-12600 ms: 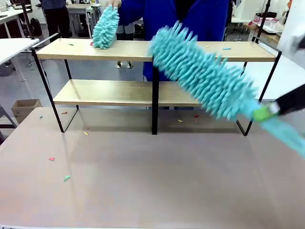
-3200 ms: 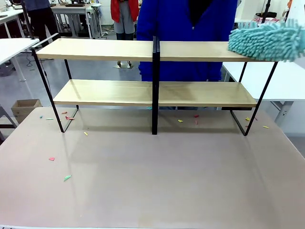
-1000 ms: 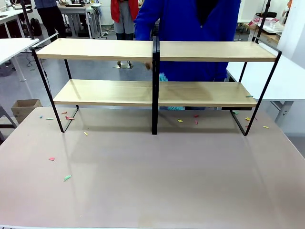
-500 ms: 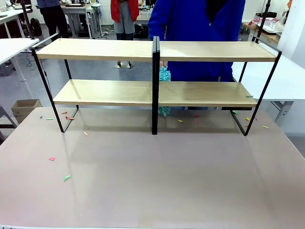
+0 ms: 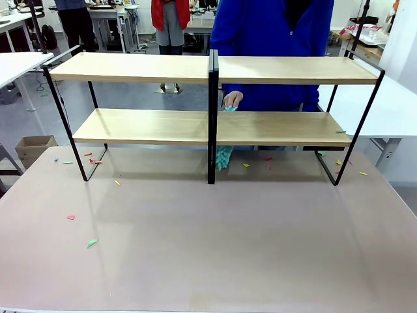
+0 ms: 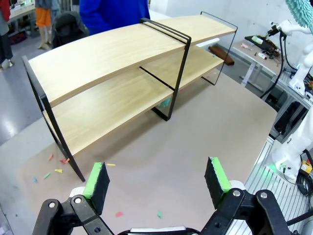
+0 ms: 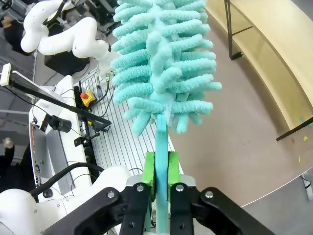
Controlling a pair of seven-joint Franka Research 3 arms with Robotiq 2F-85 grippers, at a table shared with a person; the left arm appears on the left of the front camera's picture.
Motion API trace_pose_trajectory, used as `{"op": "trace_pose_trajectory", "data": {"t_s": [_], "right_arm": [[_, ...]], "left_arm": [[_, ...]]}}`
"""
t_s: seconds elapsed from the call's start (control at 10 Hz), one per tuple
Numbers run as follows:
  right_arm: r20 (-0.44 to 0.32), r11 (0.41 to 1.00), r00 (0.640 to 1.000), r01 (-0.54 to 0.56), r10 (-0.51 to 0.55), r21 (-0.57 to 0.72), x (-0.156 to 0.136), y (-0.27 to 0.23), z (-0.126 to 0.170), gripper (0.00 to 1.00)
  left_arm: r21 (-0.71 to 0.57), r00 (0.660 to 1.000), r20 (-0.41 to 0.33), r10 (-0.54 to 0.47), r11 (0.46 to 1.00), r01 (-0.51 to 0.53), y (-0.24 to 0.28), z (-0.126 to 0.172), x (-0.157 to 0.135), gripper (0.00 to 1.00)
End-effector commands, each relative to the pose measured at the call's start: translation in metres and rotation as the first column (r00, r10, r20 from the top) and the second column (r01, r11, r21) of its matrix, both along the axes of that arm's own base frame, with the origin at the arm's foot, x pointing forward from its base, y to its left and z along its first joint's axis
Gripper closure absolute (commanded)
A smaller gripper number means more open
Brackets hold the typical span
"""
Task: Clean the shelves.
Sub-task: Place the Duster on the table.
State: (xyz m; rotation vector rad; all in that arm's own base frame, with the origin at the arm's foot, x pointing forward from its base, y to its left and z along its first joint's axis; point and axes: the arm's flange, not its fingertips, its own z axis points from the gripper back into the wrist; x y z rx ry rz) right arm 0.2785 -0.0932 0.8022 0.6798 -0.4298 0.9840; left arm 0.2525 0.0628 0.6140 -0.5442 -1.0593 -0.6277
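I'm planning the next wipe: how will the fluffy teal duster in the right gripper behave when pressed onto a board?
The fluffy teal duster looks soft, so its strands would probably flatten. Its thin handle, clamped by the right gripper, may flex slightly. It seems light.

Even overhead light, all frames sharp.
Soft shadow under shelves [image 5: 277, 128] on table [image 5: 208, 248]; wrist views bend edges.

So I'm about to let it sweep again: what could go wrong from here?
The person's hand holds a second duster behind the shelves; a swing of the right pincer, shut on its duster, could hit it. Scraps litter the table; sweeping spreads them. The open left pincer sits well away from the frame.
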Motion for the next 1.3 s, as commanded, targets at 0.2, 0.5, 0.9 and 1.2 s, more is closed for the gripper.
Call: {"op": "trace_pose_trajectory", "data": {"t_s": [0.2, 0.5, 0.9, 1.2], "right_arm": [[-0.007, 1.0, 1.0, 0.008, -0.008, -0.005, -0.003, 0.002, 0.005, 0.88], [-0.209, 0.952, 0.952, -0.258, 0.222, -0.165, 0.026, 0.042, -0.076, 0.88], [-0.517, 0.909, 0.834, -0.349, 0.191, -0.228, 0.065, 0.071, -0.271, 0.88], [-0.537, 0.962, 0.841, -0.202, 0.073, -0.186, 0.099, 0.042, -0.37, 0.88]], "left_arm": [[0.002, 1.0, -0.003, -0.001, 1.0, 0.001, 0.0, 0.0, 0.0, 0.0], [-0.038, 0.975, -0.19, -0.117, 0.993, 0.112, -0.029, -0.04, 0.018, 0.0], [-0.311, 0.884, -0.395, -0.249, 0.942, 0.126, -0.074, -0.196, 0.056, 0.0], [-0.36, 0.822, -0.537, -0.19, 0.933, -0.019, -0.108, -0.271, 0.081, 0.0]]}}
